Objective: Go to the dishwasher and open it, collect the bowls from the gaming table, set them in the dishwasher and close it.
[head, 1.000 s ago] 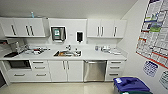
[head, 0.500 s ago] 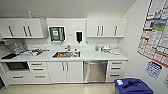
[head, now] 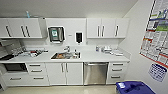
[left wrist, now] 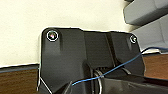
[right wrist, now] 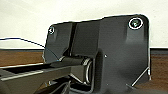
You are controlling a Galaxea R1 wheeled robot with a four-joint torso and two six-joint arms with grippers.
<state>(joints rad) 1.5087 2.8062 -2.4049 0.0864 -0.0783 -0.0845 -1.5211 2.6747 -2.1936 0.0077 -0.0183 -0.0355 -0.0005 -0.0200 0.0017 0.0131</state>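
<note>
The dishwasher (head: 96, 73) was seen in the lower middle of the head view, slightly to the right of the centre. Its grey steel front was closed, with the handle bar across the top edge, and it was set between the white double cabinet doors (head: 64, 73) on its left and a column of white drawers (head: 116, 72) on its right. Above it the white desk (head: 105, 58) ran along the whole wall, and the sink (head: 65, 55) was sunk into it, left of the dishwasher. Some small things were lying on the desk at both ends, but they could not be identified.

Higher on the wall a paper towel dispenser (head: 56, 34) and a dark soap dispenser (head: 78, 37) were mounted, with white upper cabinets (head: 107, 28) on both sides. A blue bin (head: 133, 88) was standing in the lower right corner, and posters (head: 156, 32) were hung on the right wall.

In both wrist views the pincer state could not be told, because the fingers were not made out there.

As a judgement, the task was only at its very beginning: the dishwasher was faced from some distance, but it was not yet reached or opened. The opening of the door, the collecting of the bowls, the loading and the closing were all left to be done.
</note>
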